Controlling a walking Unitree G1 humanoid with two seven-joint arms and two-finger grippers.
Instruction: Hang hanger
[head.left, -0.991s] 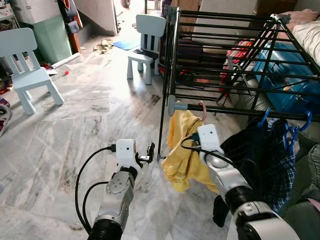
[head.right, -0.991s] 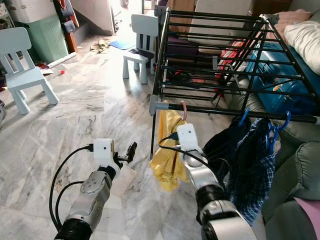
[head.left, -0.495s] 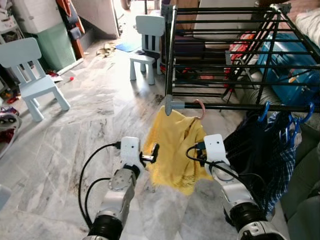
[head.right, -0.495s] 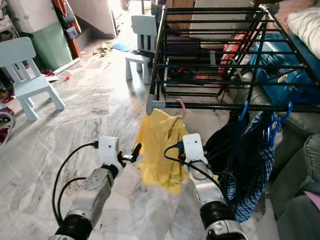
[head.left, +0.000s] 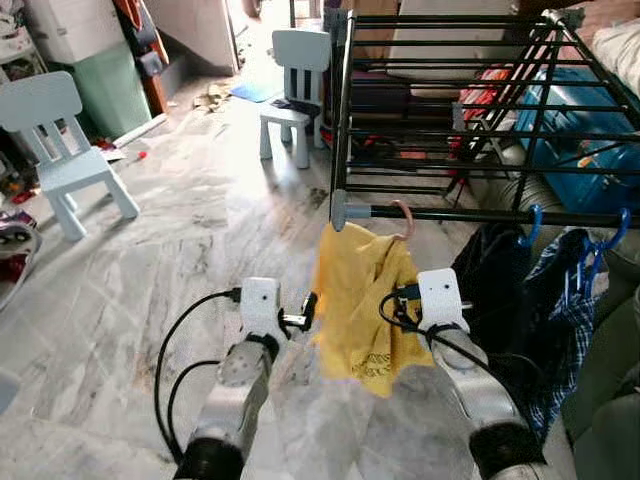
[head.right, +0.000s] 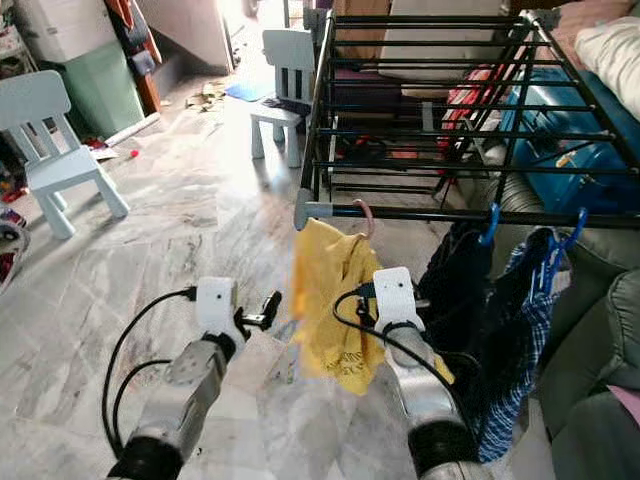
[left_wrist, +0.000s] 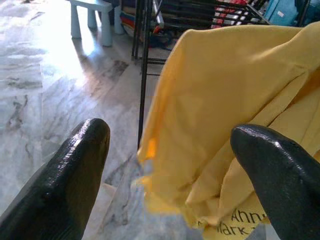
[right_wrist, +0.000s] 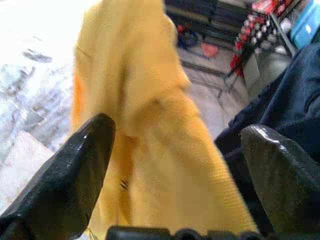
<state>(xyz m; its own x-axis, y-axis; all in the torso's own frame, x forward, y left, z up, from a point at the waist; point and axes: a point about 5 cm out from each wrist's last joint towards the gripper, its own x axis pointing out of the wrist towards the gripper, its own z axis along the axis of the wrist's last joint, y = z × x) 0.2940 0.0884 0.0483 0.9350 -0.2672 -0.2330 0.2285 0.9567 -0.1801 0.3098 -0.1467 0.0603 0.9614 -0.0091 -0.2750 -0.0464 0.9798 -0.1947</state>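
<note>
Soft matt yellow cloth (head.left: 365, 300) is hung off a black metal rack (head.left: 450, 110); glossy marble floor (head.left: 180, 230) is seen underneath.

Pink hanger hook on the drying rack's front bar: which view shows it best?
The left eye view: the pink plastic hanger hook curls over the black metal rack's front bar, above the yellow cloth garment. The right eye view shows the same; both wrist views show the garment.

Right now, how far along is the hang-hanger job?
Looks done: the pink hanger hook sits over the black drying rack's front rail, yellow shirt hanging from it. In hand: nothing; left gripper and right gripper are open, shirt between the fingers. Left: pulling both arms clear.
</note>
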